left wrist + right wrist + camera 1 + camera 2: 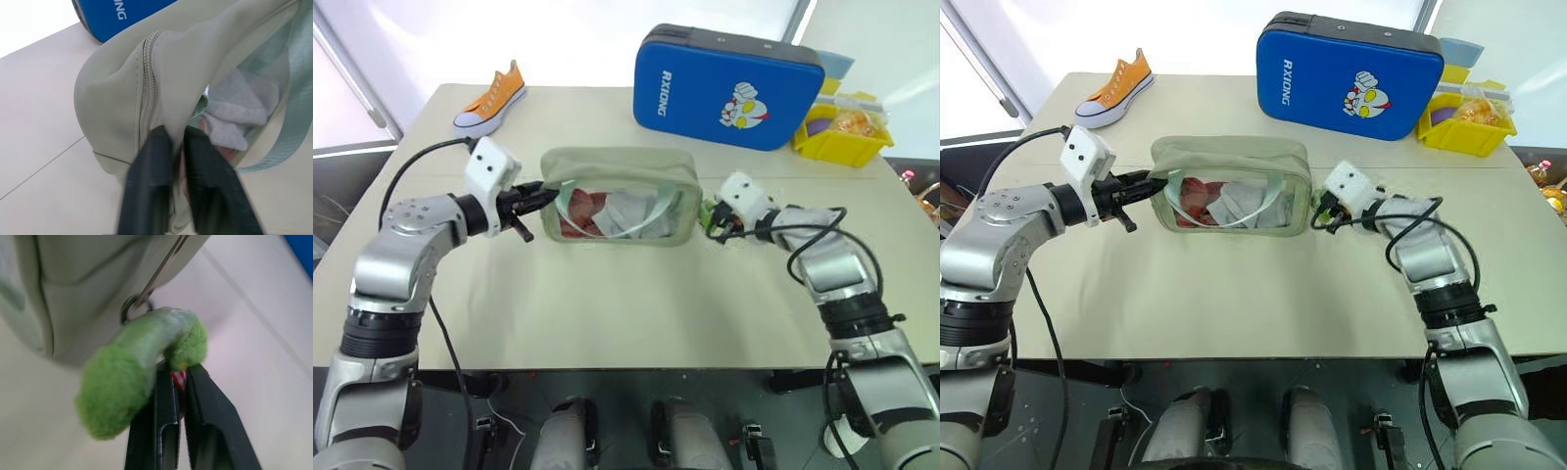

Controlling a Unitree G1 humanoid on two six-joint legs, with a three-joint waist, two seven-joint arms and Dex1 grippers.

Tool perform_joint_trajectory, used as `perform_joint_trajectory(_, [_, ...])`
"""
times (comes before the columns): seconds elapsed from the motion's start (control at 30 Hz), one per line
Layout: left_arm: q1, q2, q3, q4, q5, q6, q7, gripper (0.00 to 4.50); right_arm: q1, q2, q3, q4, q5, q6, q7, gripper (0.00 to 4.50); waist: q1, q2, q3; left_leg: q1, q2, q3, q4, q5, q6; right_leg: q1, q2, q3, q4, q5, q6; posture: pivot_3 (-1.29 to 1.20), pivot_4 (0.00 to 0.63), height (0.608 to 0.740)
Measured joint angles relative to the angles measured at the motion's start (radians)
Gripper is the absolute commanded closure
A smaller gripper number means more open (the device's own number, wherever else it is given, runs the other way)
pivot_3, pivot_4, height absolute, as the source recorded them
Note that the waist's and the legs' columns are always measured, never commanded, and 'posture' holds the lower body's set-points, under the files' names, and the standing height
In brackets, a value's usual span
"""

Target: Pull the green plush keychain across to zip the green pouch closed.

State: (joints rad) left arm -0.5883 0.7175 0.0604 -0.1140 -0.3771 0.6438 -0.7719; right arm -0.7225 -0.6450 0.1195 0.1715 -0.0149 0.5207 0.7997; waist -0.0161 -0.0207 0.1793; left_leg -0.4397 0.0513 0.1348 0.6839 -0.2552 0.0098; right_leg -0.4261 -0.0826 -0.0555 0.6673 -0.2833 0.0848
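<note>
The green pouch (pixel 622 168) lies on its side mid-table, its clear window facing me with red and white things inside. My left gripper (pixel 540 199) is at its left end, shut on the end fabric just below the zipper (pixel 147 83); the black fingers (pixel 149 186) pinch the cloth with a narrow gap. The green plush keychain (pixel 139 382) hangs from a metal ring at the pouch's right end (pixel 709 212). My right gripper (pixel 178 374) is shut on the keychain's red-and-white bit, and the fuzzy green part curls over the fingertips.
A blue hard case (pixel 724 88) with a cartoon figure stands behind the pouch. An orange sneaker (pixel 491 98) lies at the back left and a yellow bin (pixel 842 132) at the back right. Bare tabletop (pixel 626 304) stretches toward the front edge.
</note>
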Motion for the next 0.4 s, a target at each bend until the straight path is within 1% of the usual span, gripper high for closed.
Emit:
perform_joint_trajectory(0.03, [0.0, 0.006, 0.004, 0.014, -0.009, 0.004, -0.014, 1.98, -0.025, -0.031, -0.013, -0.002, 0.028, 0.017, 0.046, 1.93, 0.001, 0.0, 0.0, 0.0, 0.0, 0.0, 0.0, 0.0, 0.0, 0.0, 0.0, 0.0, 0.0, 0.0, 0.0, 0.0, 0.15, 0.74])
perform_joint_trajectory(0.07, [0.0, 0.019, 0.009, 0.025, -0.022, 0.01, -0.03, 1.34, -0.045, -0.072, -0.023, -0.009, 0.054, 0.035, 0.094, 1.27, 0.002, 0.0, 0.0, -0.001, 0.0, 0.0, 0.0, 0.0, 0.0, -0.001, 0.0, 0.0, 0.0, 0.0, 0.0, 0.0, 0.15, 0.74])
perform_joint_trajectory(0.1, [0.0, 0.034, 0.022, 0.035, -0.033, 0.019, -0.043, 0.91, -0.065, -0.105, -0.035, -0.014, 0.076, 0.046, 0.134, 0.82, 0.003, 0.0, 0.0, -0.001, 0.0, -0.001, 0.0, 0.0, 0.0, -0.001, 0.0, 0.0, -0.001, 0.0, 0.0, 0.0, 0.15, 0.74])
perform_joint_trajectory(0.13, [-0.002, 0.053, 0.041, 0.043, -0.05, 0.03, -0.061, 0.37, -0.082, -0.142, -0.047, -0.024, 0.099, 0.06, 0.178, 0.3, 0.003, 0.0, 0.001, -0.002, 0.0, -0.001, 0.0, 0.0, 0.0, -0.001, 0.0, 0.0, -0.001, 0.0, 0.0, 0.0, 0.15, 0.74])
perform_joint_trajectory(0.17, [-0.008, 0.074, 0.057, 0.05, -0.065, 0.044, -0.076, 0.04, -0.094, -0.176, -0.054, -0.032, 0.117, 0.07, 0.213, 0.01, 0.004, 0.0, 0.001, -0.002, 0.0, -0.001, 0.0, 0.0, 0.001, -0.001, 0.0, 0.0, -0.001, 0.0, 0.0, 0.0, 0.15, 0.74])
perform_joint_trajectory(0.2, [-0.017, 0.096, 0.08, 0.057, -0.079, 0.058, -0.09, 0.04, -0.108, -0.211, -0.062, -0.038, 0.135, 0.078, 0.252, 0.01, 0.003, 0.0, 0.001, -0.002, 0.0, 0.0, 0.0, -0.001, 0.001, -0.001, 0.0, 0.0, -0.002, 0.0, 0.0, 0.0, 0.15, 0.74])
perform_joint_trajectory(0.27, [-0.046, 0.139, 0.099, 0.068, -0.098, 0.09, -0.114, 0.04, -0.126, -0.242, -0.08, -0.058, 0.189, 0.123, 0.315, 0.01, 0.002, 0.0, 0.001, -0.001, 0.0, 0.0, 0.0, -0.001, 0.001, -0.001, 0.0, 0.0, -0.002, 0.0, 0.0, 0.0, 0.15, 0.74])
perform_joint_trajectory(0.33, [-0.072, 0.179, 0.114, 0.086, -0.115, 0.109, -0.143, 0.04, -0.153, -0.243, -0.102, -0.103, 0.275, 0.206, 0.37, 0.01, -0.001, 0.0, 0.001, -0.001, 0.0, 0.0, 0.0, -0.001, 0.001, -0.001, 0.0, 0.0, -0.001, 0.0, 0.0, 0.0, 0.15, 0.74])
perform_joint_trajectory(0.4, [-0.096, 0.2, 0.124, 0.102, -0.123, 0.112, -0.164, 0.04, -0.185, -0.242, -0.123, -0.151, 0.341, 0.269, 0.389, 0.01, -0.002, 0.0, 0.001, -0.001, 0.001, 0.0, 0.0, -0.001, 0.001, -0.001, 0.0, 0.0, -0.001, 0.0, 0.0, 0.0, 0.15, 0.74])
